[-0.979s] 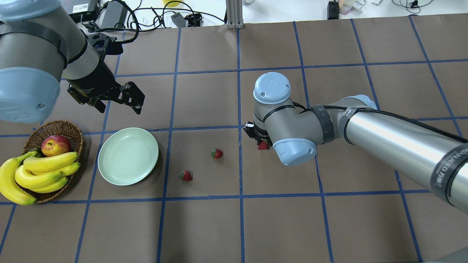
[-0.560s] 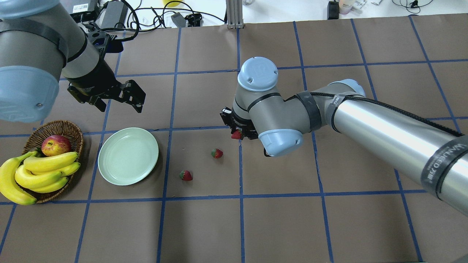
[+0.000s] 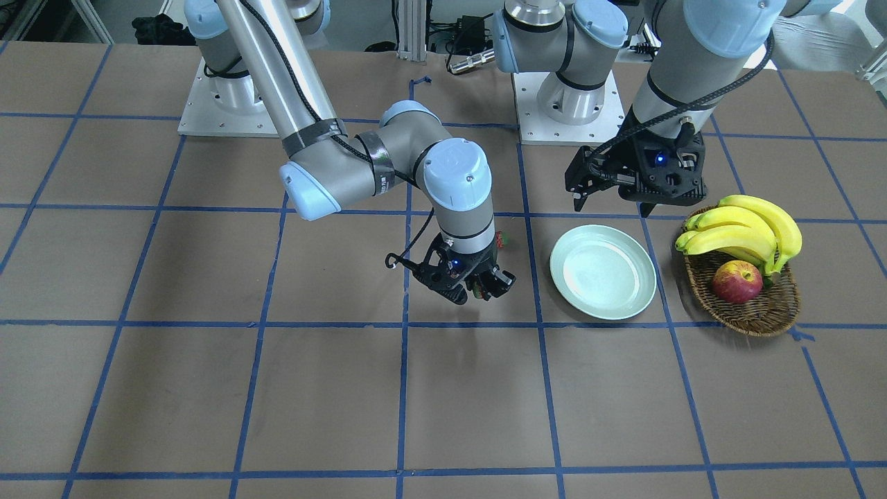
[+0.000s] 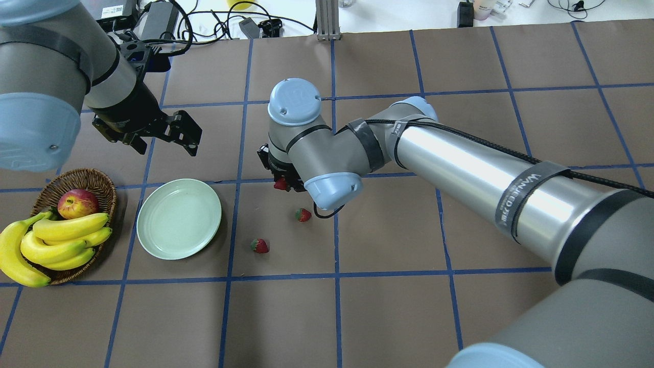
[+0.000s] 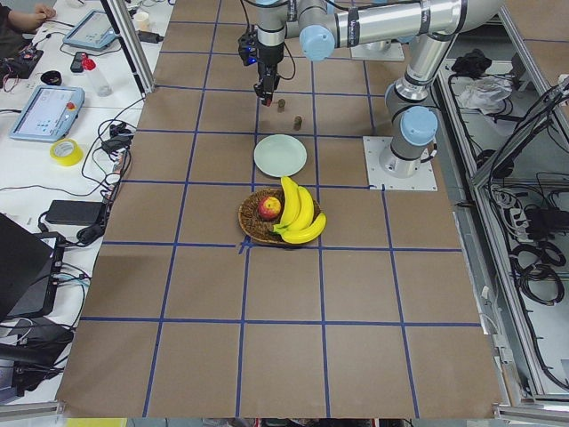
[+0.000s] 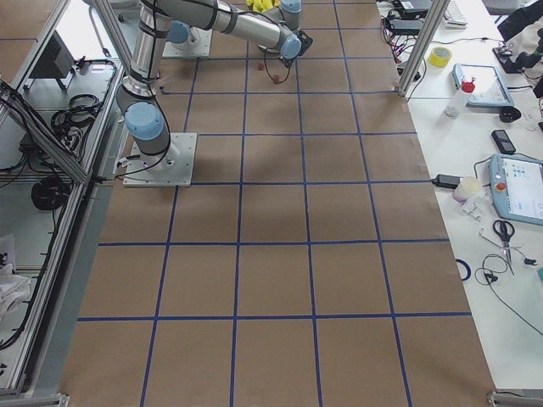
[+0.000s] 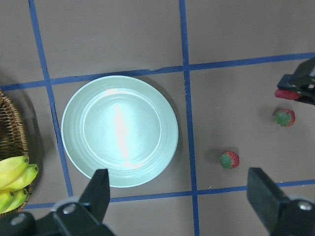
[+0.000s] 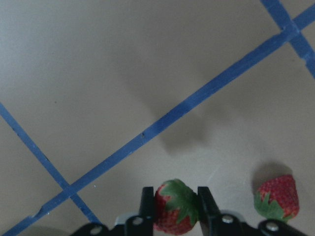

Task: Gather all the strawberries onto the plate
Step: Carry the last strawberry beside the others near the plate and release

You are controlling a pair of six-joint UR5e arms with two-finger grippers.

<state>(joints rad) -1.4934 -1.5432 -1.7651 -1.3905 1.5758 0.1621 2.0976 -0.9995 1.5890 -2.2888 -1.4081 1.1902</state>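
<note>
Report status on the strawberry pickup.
Right gripper shut on one strawberry, off table. Left gripper open near empty plate. Two more strawberries on table; path unobstructed.

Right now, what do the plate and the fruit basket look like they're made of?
Plate: probably smooth plastic or melamine, pale mint, semi-glossy; the left wrist view shows a soft streak of light across it. Fruit basket: brown woven wicker or rattan, matte; the strands of the weave show along its rim.

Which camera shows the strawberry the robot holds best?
Right wrist camera: the held strawberry sits big and clear in the right gripper. Overhead and left wrist views show just a red bit; front and side views barely show it.
</note>
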